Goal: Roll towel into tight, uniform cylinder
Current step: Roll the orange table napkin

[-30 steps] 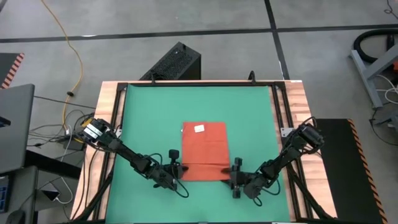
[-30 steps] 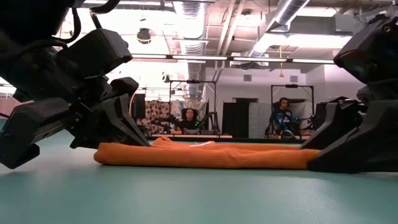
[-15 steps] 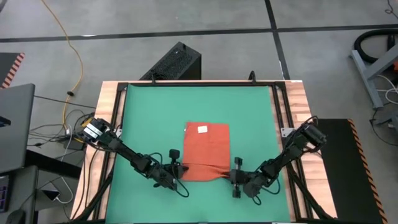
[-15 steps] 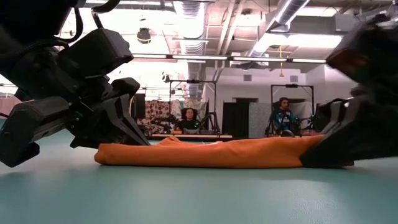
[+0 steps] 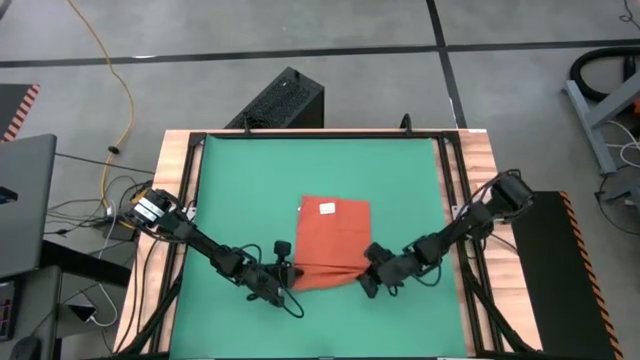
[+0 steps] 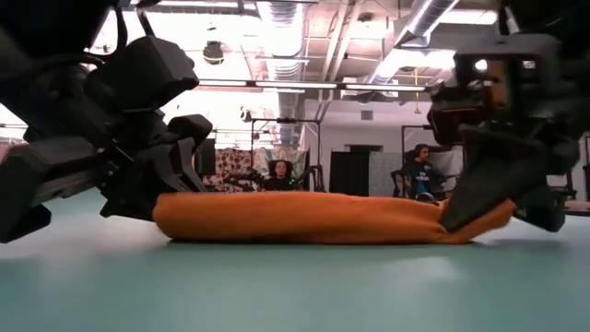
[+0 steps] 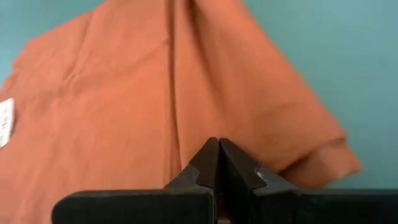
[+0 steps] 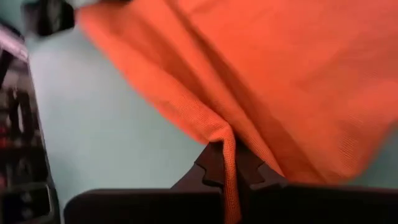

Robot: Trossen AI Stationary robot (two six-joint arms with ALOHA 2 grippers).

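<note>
Towel (image 5: 333,238) on green mat (image 5: 240,190), near corners pinched by left end effector (image 5: 287,275) and right end effector (image 5: 368,277)

Grey concrete floor (image 5: 250,40) with a yellow cable (image 5: 113,75); pipes and bright lights (image 6: 442,60) overhead.

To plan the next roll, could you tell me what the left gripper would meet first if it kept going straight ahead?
Probably the orange-red thin cloth towel it already pinches: the left gripper points straight across it.
</note>
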